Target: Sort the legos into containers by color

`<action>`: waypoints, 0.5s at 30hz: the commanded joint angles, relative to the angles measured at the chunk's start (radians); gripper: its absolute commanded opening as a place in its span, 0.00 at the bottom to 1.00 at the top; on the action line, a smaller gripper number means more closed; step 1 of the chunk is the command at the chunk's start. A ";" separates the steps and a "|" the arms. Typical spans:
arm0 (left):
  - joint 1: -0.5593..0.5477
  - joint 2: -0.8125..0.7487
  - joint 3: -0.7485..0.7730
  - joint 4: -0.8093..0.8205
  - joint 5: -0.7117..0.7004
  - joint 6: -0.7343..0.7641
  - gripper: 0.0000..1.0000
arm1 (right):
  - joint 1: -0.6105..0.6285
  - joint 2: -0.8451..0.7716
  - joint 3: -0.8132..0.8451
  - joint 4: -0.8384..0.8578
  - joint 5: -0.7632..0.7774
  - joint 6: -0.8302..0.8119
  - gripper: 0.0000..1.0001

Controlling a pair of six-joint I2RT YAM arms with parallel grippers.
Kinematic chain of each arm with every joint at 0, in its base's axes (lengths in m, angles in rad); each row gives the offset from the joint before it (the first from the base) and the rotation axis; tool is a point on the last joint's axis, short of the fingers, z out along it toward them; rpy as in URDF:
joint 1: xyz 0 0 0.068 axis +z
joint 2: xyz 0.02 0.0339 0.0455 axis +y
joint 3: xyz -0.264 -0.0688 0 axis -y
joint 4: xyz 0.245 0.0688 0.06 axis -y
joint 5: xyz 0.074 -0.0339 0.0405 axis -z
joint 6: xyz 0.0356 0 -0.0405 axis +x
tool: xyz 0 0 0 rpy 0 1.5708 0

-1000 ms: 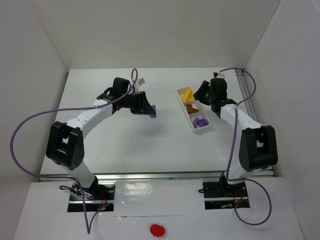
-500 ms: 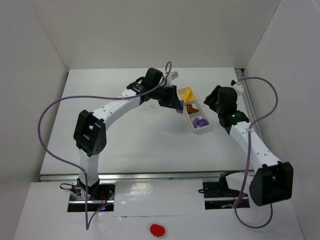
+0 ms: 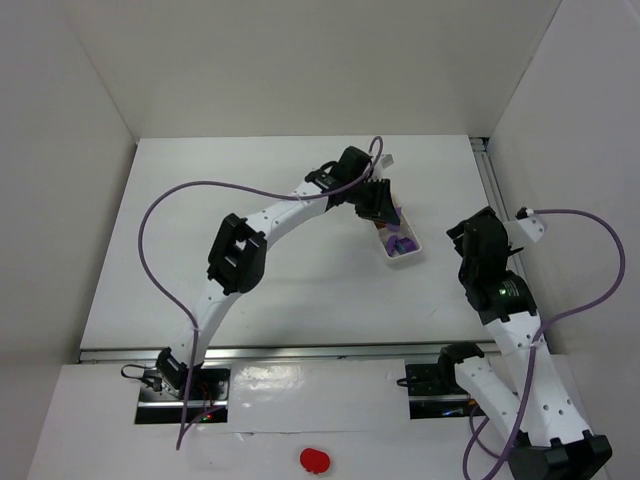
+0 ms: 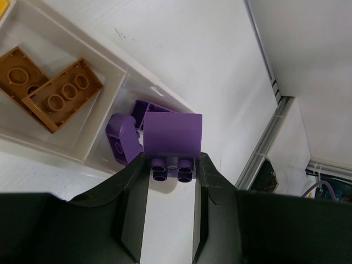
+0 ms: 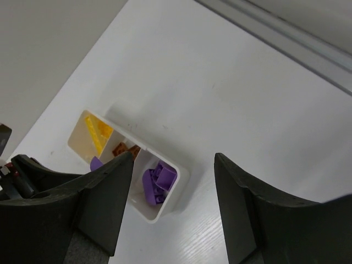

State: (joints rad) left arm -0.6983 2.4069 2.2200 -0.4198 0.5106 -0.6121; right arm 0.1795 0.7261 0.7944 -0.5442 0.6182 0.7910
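Note:
My left gripper [image 4: 172,165] is shut on a purple lego [image 4: 172,135], held just above the white container [image 4: 126,69] at its purple end. Two more purple legos [image 4: 124,138] lie in that compartment, and orange-brown legos [image 4: 52,88] fill the middle one. In the top view the left gripper [image 3: 385,208] hangs over the container [image 3: 412,255]. My right gripper [image 5: 173,165] is open and holds nothing, standing well back from the container [image 5: 181,192]. From there I see yellow legos [image 5: 96,135] at the far end and purple legos [image 5: 158,179] at the near end.
A metal rail [image 4: 269,143] runs along the table's right edge, close to the container. The right arm [image 3: 495,290] is folded back near that edge. White walls close in the table on three sides.
The left arm has swung right with the purple lego, from mid-table to above the container. The right arm has pulled away from the container toward the near right, its jaws widening.

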 commanded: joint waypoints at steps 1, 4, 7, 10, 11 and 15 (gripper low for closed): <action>-0.007 0.026 0.044 0.012 -0.015 -0.029 0.26 | -0.003 -0.005 0.039 -0.109 0.098 0.014 0.68; -0.016 0.051 0.044 0.012 0.012 -0.029 0.38 | -0.003 -0.005 0.051 -0.109 0.107 0.004 0.68; -0.017 0.064 0.044 0.012 0.034 -0.038 0.45 | -0.003 -0.005 0.051 -0.109 0.107 0.004 0.68; -0.026 0.064 0.015 0.012 0.045 -0.038 0.60 | -0.003 0.005 0.051 -0.099 0.086 -0.006 0.68; -0.026 0.064 0.004 0.021 0.045 -0.038 0.60 | -0.003 0.006 0.051 -0.099 0.086 -0.006 0.68; -0.035 0.008 -0.022 0.021 0.045 -0.017 0.72 | -0.003 0.027 0.051 -0.089 0.077 -0.006 0.70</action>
State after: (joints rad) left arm -0.7204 2.4664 2.2127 -0.4175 0.5304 -0.6315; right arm 0.1787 0.7444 0.8078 -0.6243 0.6739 0.7879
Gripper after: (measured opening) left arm 0.706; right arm 0.686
